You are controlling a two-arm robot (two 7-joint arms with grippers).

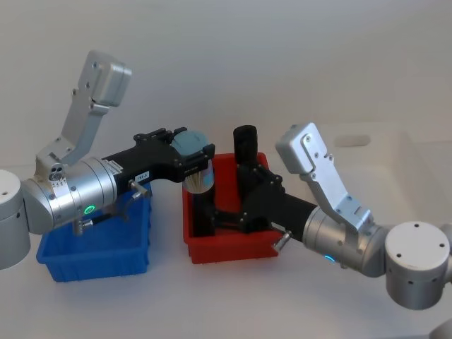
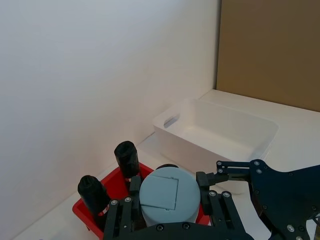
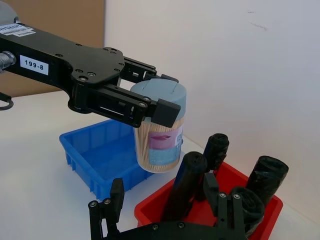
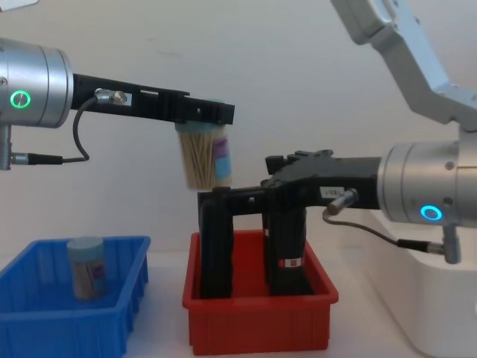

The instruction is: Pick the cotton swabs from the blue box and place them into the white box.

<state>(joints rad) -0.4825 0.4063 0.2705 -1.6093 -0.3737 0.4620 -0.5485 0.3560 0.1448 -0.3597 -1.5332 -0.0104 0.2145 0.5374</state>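
Cotton swabs (image 4: 205, 160) aloft between left fingers (image 4: 220, 113)

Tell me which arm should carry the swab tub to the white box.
Right. The left tool is shut on the tub, held up over the red bin's edge. The right tool sits open near the tops of the black objects in that bin.

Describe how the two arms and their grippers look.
Both arms: silver cylindrical links, a lit ring (left green, right blue), thin black cables. The left gripper and right gripper are black bolted linkages; the left carries a white 199-8 label.
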